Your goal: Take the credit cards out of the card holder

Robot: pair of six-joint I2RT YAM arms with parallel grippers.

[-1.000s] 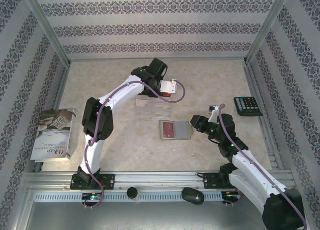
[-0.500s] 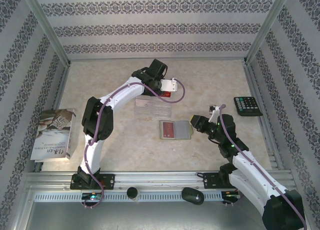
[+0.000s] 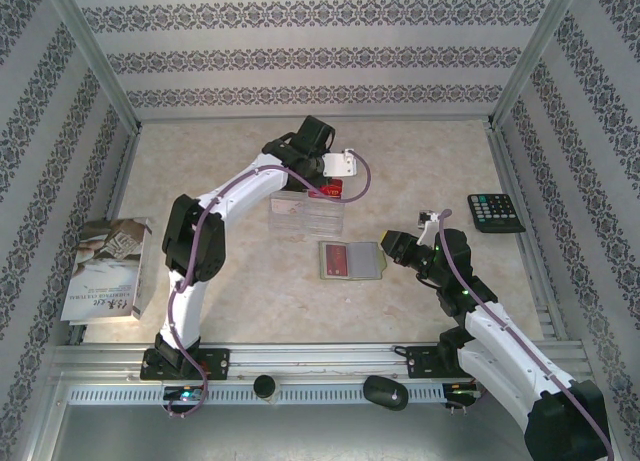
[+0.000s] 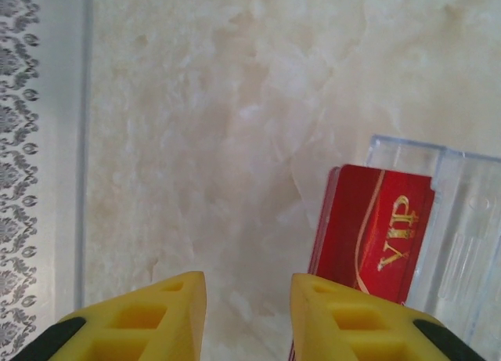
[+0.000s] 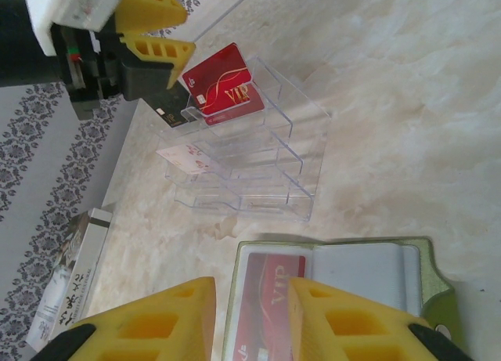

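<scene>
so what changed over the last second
The left gripper opened and let go of the red VIP card, leaving it standing in the clear acrylic stand, and pulled slightly away from it. The right gripper stayed at the right edge of the card holder. The holder, the second red card inside it, the calculator and the booklet did not move.

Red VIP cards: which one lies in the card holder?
The nearer red card, flat in the card holder; the other stands in the clear rack.
</scene>
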